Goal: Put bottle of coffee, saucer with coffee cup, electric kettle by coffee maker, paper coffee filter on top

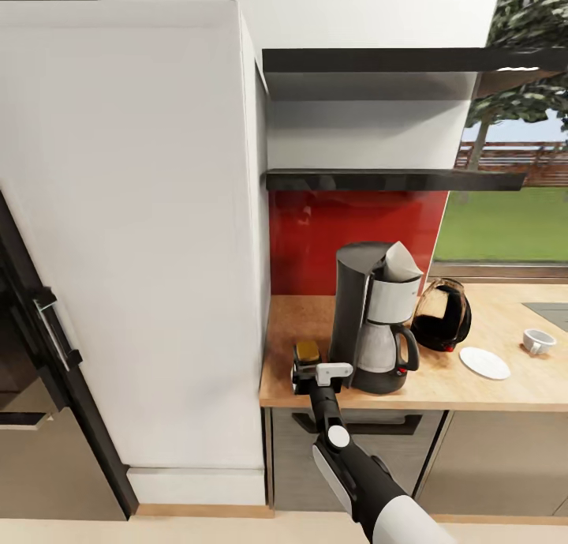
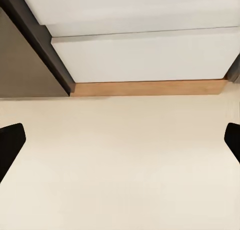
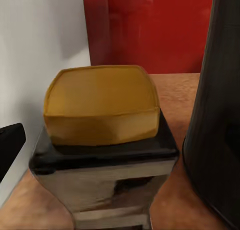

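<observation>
Head view, setting: light-wood tabletop [image 1: 489, 390] over dark grey cabinet fronts, red backsplash [image 1: 315, 240], tall white cabinet [image 1: 134, 236] at one end, window over grass at the other.
Head view, shelf: lower black kitchen shelf [image 1: 394, 180] looks bare.
Head view, task things: coffee maker [image 1: 375, 323] stands upright with the paper coffee filter [image 1: 401, 263] on its top; electric kettle [image 1: 442, 315] just beside it; saucer [image 1: 484, 362] lies bare, coffee cup [image 1: 539, 340] well apart from it, so that pairing looks not yet done.
Head view, right arm: right gripper [image 1: 315, 374] reaches to the bottle of coffee [image 1: 306, 353], which sits on the tabletop near its front edge, between the white cabinet and the coffee maker.
Left wrist view: left gripper's fingers [image 2: 10, 145] spread wide, holding nothing, over pale floor [image 2: 120, 165] by the cabinet plinth; probably parked out of the way.
Right wrist view: yellow-gold lid and dark body of the bottle close up, black coffee maker just beside; one finger tip [image 3: 10, 140] stands clear of the bottle, but I cannot tell whether the fingers grip it.
Difference: the wrist view shows closer up the narrow gap between bottle and machine.
</observation>
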You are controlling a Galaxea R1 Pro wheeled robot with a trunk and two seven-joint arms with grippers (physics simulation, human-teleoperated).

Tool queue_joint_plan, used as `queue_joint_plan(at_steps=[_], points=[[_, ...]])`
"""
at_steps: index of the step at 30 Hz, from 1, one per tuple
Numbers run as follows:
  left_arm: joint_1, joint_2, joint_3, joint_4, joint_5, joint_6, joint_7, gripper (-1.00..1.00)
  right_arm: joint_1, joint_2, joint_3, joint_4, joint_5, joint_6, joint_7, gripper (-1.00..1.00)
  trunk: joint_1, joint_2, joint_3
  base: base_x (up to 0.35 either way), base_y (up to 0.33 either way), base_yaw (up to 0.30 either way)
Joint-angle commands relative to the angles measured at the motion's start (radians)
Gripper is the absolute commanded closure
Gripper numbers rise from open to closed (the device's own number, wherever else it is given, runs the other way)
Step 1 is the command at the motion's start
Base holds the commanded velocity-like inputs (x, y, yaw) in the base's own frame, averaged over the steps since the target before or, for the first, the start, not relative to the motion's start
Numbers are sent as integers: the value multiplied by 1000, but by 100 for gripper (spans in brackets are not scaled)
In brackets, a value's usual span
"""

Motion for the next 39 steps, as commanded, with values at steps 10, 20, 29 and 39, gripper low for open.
queue_joint_plan(at_steps=[10, 20, 29, 39], points=[[0, 1, -8, 0, 10, -3, 0, -100, -1, 0, 4, 2, -10, -7, -3, -100, 0, -1, 0, 0, 0, 0], [0, 1, -8, 0, 10, -3, 0, -100, -1, 0, 4, 2, -10, -7, -3, -100, 0, -1, 0, 0, 0, 0], [0, 1, -8, 0, 10, -3, 0, -100, -1, 0, 4, 1, -10, -7, -3, -100, 0, -1, 0, -125, 0, 0], [-4, 0, -8, -1, 11, -4, 0, -100, -1, 0, 5, 3, -16, -7, -3, -100, 0, -1, 0, -197, 0, 0]])
